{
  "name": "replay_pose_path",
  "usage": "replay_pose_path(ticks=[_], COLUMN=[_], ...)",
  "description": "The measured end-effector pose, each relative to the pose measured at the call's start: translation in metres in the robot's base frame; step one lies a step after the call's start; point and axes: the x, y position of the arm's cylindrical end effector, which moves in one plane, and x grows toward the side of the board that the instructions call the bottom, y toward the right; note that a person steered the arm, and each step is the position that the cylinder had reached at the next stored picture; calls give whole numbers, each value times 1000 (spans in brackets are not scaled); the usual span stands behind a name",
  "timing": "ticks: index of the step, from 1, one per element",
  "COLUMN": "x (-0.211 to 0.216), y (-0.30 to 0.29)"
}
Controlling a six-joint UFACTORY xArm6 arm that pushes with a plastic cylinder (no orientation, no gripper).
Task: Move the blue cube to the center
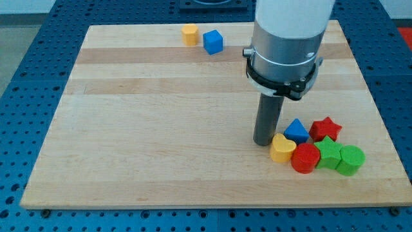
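The blue cube (212, 42) sits near the view's top edge of the wooden board (161, 129), a little left of the middle. A yellow block (189, 34) touches or nearly touches it on its left. My tip (264, 142) rests on the board at the view's lower right, far below and to the right of the blue cube. It stands just left of a yellow heart block (282, 149) and a blue triangle block (296, 131), close to both.
A cluster lies at the view's lower right: a red star (325, 129), a red cylinder (304, 158), a green star-like block (329, 153) and a green cylinder (351, 160). The board's right edge is close to them.
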Motion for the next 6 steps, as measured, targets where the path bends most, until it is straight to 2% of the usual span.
replay_pose_path(ticks=[1,2,6], x=[-6,-36,-216], y=[-3,-11,-14])
